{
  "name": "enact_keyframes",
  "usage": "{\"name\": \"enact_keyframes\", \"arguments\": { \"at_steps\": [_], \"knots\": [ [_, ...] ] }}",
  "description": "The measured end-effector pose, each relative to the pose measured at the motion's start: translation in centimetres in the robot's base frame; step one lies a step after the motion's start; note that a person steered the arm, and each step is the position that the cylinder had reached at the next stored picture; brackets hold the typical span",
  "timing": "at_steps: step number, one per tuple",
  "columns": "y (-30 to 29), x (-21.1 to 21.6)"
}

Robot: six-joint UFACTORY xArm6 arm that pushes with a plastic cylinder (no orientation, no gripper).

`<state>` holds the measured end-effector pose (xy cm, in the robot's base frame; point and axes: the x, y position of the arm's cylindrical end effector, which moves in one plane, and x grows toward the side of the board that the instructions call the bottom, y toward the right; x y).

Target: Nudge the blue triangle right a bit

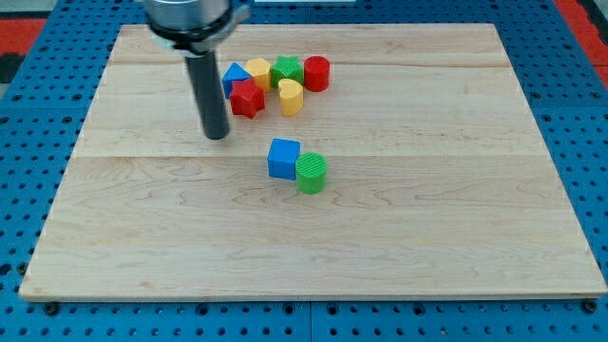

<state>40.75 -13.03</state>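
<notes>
Lower centre, a blue cube (283,158) touches a green cylinder (311,173). My tip (218,136), with no fingers to open, stands on the worktop (399,247) just below-left of the blue triangle (235,76), upper-centre in the cluster. It looks light, rigid, slippery; push its left face.

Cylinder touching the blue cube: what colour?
Green cylinder, clearest in the camera view.
</notes>
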Motion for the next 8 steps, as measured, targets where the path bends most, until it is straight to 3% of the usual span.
{"name": "enact_keyframes", "arguments": {
  "at_steps": [1, 3, 5, 8],
  "knots": [
    [-4.8, -0.3],
    [-7.8, -6.6],
    [-6.3, -11.4],
    [-0.2, -11.1]
  ]
}}
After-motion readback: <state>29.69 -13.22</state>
